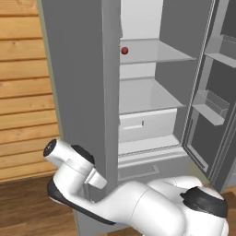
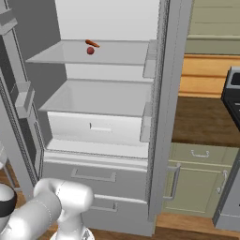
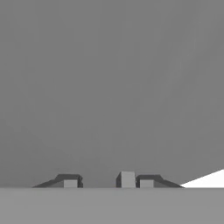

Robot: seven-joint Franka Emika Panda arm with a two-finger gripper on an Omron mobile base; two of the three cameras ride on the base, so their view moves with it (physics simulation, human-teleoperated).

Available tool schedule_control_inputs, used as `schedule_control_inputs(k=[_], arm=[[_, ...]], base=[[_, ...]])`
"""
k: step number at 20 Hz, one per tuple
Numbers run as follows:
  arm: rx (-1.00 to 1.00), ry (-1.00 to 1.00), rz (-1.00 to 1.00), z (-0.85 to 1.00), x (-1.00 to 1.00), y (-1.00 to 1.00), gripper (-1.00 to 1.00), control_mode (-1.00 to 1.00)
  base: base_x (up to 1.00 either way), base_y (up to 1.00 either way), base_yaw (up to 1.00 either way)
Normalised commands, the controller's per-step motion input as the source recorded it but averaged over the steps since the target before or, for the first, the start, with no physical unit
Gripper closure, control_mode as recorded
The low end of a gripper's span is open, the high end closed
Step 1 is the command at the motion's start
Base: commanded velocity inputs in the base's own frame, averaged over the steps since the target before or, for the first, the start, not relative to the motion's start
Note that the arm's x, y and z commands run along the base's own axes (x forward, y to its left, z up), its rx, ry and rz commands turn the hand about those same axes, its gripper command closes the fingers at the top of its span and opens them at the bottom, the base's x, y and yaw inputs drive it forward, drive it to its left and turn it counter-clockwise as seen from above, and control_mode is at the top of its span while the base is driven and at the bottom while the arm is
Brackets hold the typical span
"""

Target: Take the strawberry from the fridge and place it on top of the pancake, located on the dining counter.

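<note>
The strawberry, a tiny dark red ball, lies on the upper shelf of the fridge. Both fridge doors stand swung out. My gripper is open with the fridge door's grey handle between its fingertips, and it faces a flat grey surface at close range. My arm bends low in front of the left door, well below the strawberry's shelf. The pancake and the dining counter are out of view.
A thin orange-red stick lies just behind the strawberry. The right door carries bins on its inner side. Below the shelves are a white crisper drawer and grey lower drawers. Pale green cabinets stand to the right.
</note>
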Motion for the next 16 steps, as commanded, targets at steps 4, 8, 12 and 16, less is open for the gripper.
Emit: schedule_control_inputs(k=[4,8,12,16], arm=[[0.0,0.0,0.22,0.71,-0.24,0.33,-1.0,-1.0],[0.0,0.0,0.29,0.84,0.0,0.38,-1.0,-1.0],[0.0,0.03,0.17,0.83,-0.04,0.2,-1.0,-1.0],[0.0,-0.01,0.02,0.67,-0.22,0.34,-1.0,-1.0]], base=[[0.0,0.0,0.0],[0.0,0.0,0.0],[0.0,0.0,0.0],[0.0,0.0,0.0]])
